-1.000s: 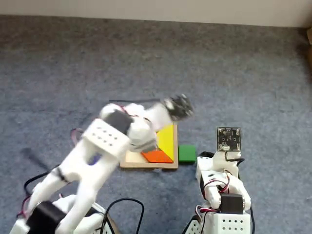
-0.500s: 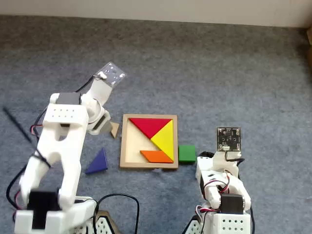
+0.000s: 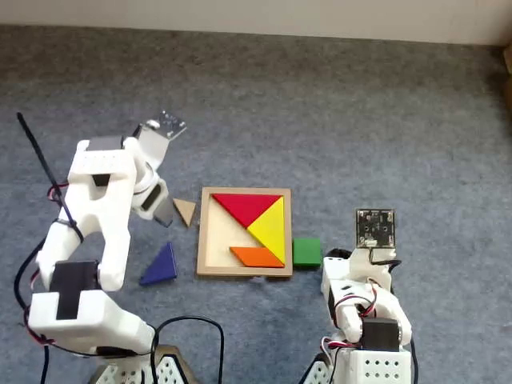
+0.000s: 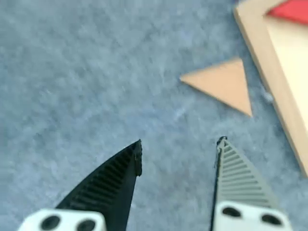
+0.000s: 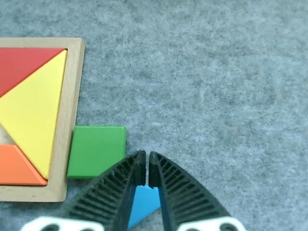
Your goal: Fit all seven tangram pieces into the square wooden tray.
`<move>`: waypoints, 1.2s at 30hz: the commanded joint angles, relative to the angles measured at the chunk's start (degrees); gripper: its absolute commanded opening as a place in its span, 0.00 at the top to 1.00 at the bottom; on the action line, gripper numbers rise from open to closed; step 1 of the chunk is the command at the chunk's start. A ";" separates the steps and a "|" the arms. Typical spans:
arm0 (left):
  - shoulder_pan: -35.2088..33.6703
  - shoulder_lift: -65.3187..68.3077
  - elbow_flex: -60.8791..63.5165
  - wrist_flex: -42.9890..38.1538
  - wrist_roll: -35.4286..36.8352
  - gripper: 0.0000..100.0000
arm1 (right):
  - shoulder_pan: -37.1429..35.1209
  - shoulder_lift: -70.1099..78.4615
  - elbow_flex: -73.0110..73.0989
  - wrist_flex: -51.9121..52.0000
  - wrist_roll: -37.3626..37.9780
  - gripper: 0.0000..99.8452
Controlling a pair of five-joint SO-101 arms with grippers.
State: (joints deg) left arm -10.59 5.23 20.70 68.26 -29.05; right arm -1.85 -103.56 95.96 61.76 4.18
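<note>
Since the left arm (image 3: 100, 192) has swung off the tray (image 3: 216, 240) over the last second, the whole tray is exposed again. The left gripper (image 4: 180, 143) now hangs over the carpet (image 3: 336, 120) on the left side. Its fingers are spread wide with nothing between them.

Indigo triangle (image 3: 162, 264) lies near-left of the tray, well outside it, same spot as half a second ago.

Tan triangle (image 3: 186, 211) lies flat just left of the tray's left rim, apart from it. It hasn't shifted. The arm has drawn back off it, so it's now fully uncovered, just ahead of the open fingertips.

Tray holds the red triangle (image 3: 244, 206) on the far side, the yellow triangle (image 3: 272, 228) on the right and the orange piece (image 3: 258, 256) at the near-right. Its left half is bare wood. Those are the same three as half a second ago.

Green square (image 3: 306, 251) sits outside, right up against the right rim near the near corner, and hasn't been moved.

Right arm (image 3: 364, 308) hasn't moved. The right gripper (image 5: 147, 156) has its fingers closed together over carpet, just right of the green square. A light blue piece (image 5: 143, 202) shows beneath them; can't tell if it's pinched or just lying there.

My read: three of seven in, four out. Left arm looks staged for the tan triangle next and needs to come forward a touch to straddle it.
</note>
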 commanded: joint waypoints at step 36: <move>1.98 15.96 -15.87 7.74 11.52 0.75 | 0.84 -0.31 5.23 -0.66 0.62 0.97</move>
State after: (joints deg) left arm -7.78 21.85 7.08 73.71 -16.92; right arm -1.85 -103.56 95.96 61.76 4.18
